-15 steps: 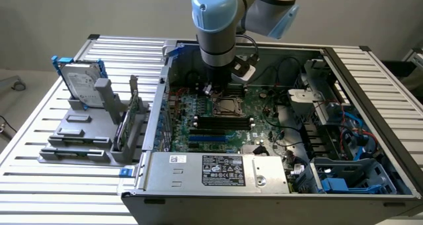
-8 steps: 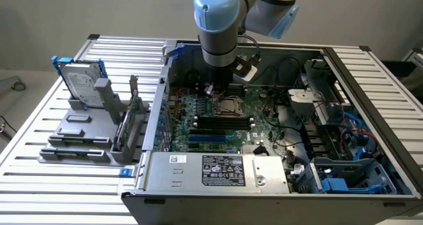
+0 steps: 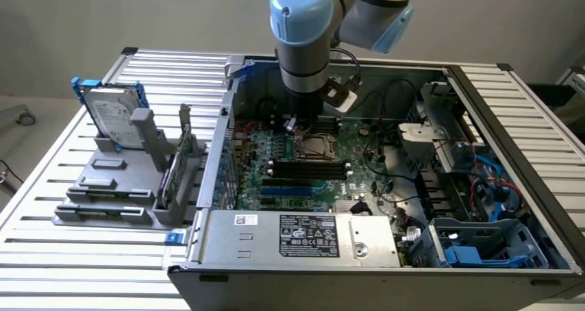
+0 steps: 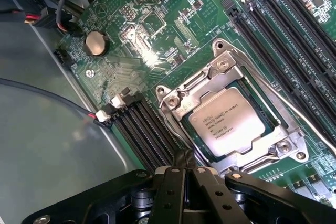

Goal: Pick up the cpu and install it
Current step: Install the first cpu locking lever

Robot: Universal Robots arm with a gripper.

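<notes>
- Gripper (image 4: 185,162) sits closest to the wrist camera. Fingers are pressed together with nothing between them, tips just beside the socket frame (image 4: 173,100).
- cpu (image 4: 228,123) lies flat in the socket inside that frame, not held.
- Risk: a dip or sideways drift puts the shut tips on the frame or on the black memory slots (image 4: 144,129) alongside. Likely result is a scrape or a knocked chip.
- Thin cable with a red-white plug (image 4: 105,113) ends near the slots, so it's a snag candidate.
- Exterior view: power supply (image 3: 302,235) is nearest. The arm (image 3: 306,57) drops into the open case (image 3: 366,290) over the socket.
- Room: free straight up, tight toward the case wall at the exterior view's back. The drive cage (image 3: 457,153) and loose wiring crowd the exterior view's right.
</notes>
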